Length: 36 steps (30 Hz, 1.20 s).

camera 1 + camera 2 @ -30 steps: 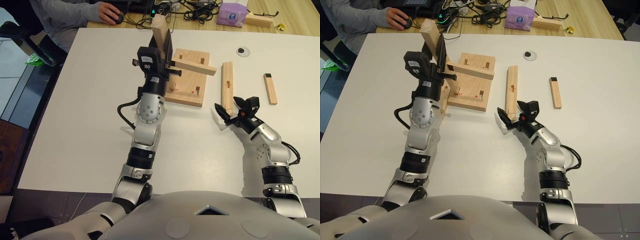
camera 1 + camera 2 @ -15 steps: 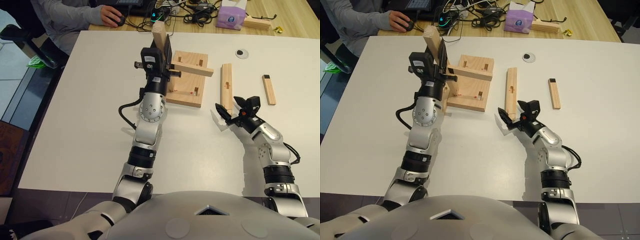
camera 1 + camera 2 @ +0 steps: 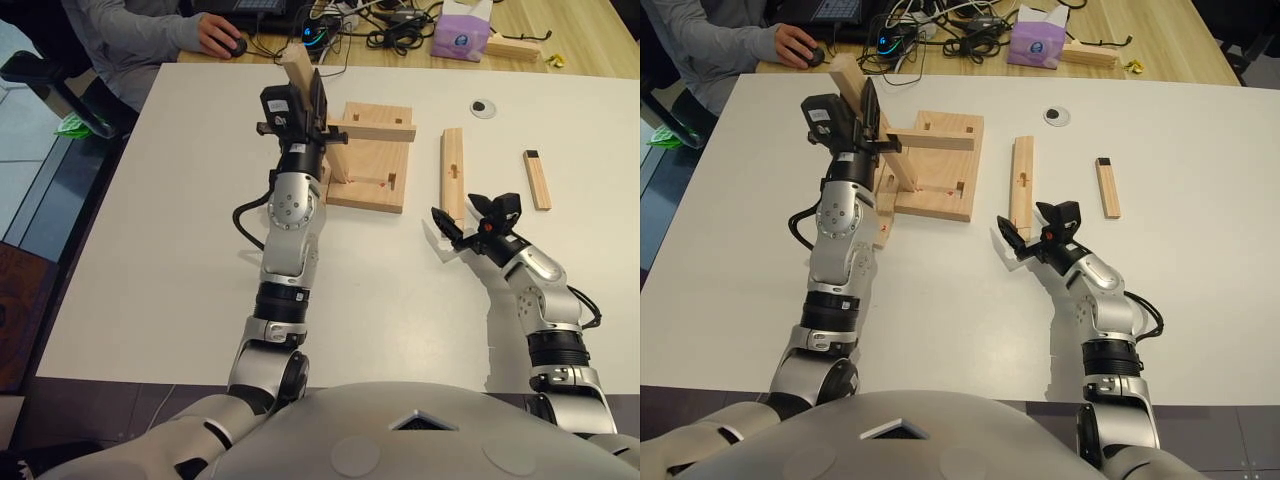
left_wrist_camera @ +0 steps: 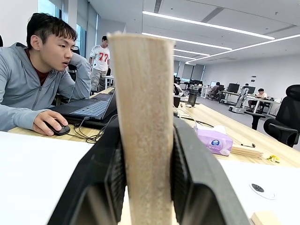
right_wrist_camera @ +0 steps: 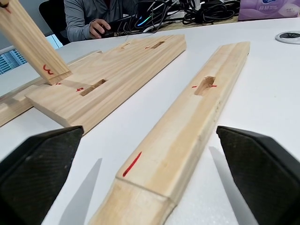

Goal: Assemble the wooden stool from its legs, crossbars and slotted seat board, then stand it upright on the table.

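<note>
My left gripper [image 3: 296, 108] is shut on a wooden leg [image 3: 298, 68], held tilted above the left edge of the slotted seat board [image 3: 372, 180]. The leg [image 4: 143, 117] sits between the black fingers [image 4: 194, 187]. A crossbar [image 3: 375, 132] juts from the held leg over the board's far side. The leg's lower end [image 5: 28, 42] rests against the board [image 5: 117, 70]. A loose leg [image 3: 453, 172] lies flat to the right of the board. My right gripper [image 3: 468, 222] stands open at that leg's near end [image 5: 187, 122]. A short crossbar [image 3: 537, 178] lies farther right.
A small round disc [image 3: 485, 104] lies on the white table [image 3: 180, 250] behind the loose leg. On the desk beyond are cables, a purple tissue pack [image 3: 463, 22], another wood piece [image 3: 516, 45] and a person's hand on a mouse [image 3: 222, 35].
My left gripper has swung the held leg and its crossbar to the left, so the crossbar now lies level along the board's far side. The right arm has stayed put.
</note>
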{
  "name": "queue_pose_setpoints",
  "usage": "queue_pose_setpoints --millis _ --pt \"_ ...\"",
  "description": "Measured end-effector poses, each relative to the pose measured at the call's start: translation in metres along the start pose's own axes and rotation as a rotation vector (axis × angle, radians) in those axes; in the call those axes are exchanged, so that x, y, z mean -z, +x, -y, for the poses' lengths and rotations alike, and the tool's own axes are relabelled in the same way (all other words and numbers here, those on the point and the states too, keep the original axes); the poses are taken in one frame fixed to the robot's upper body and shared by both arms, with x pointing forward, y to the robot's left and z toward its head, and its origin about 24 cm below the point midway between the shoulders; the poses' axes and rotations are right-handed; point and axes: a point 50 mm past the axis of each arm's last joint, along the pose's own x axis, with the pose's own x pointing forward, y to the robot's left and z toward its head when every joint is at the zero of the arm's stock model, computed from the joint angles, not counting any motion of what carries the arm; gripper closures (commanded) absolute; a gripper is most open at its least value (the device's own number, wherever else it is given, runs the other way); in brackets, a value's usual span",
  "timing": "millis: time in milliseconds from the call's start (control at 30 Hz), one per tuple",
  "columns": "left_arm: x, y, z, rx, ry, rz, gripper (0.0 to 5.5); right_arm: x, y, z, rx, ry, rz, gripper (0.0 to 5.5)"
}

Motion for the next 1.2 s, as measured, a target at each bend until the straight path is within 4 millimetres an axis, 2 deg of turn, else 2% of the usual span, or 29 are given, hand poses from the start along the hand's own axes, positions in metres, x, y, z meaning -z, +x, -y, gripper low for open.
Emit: queue_pose_setpoints --millis 200,333,433,733,833,867,1000,1200 --pt "0.000 -0.001 -0.001 0.006 -0.017 0.003 4.47 -0.001 0.001 0.001 -0.001 -0.002 0.003 0.10" --pt "0.003 -0.019 0.008 0.036 0.132 0.063 4.43 -0.002 0.002 0.002 0.004 -0.005 0.006 0.10" --pt "0.004 -0.023 0.010 0.022 0.158 0.082 4.41 -0.006 0.003 0.002 0.010 -0.012 0.016 0.10" --pt "0.002 -0.020 0.005 0.005 0.113 0.069 4.40 -0.006 0.004 0.003 0.015 -0.013 0.018 0.10" --pt "-0.004 -0.020 0.004 0.005 0.092 0.105 4.40 -0.006 0.004 0.003 0.017 -0.018 0.024 0.10" --pt "-0.004 -0.021 0.003 0.003 0.091 0.111 4.04 -0.006 0.004 0.003 0.017 -0.018 0.024 0.10" --pt "0.001 -0.027 -0.003 -0.010 0.122 0.094 3.41 -0.004 0.005 0.003 0.018 -0.017 0.025 0.10" --pt "-0.019 -0.025 -0.002 -0.016 0.144 0.205 2.49 0.005 0.005 0.000 0.024 -0.014 0.025 0.10"
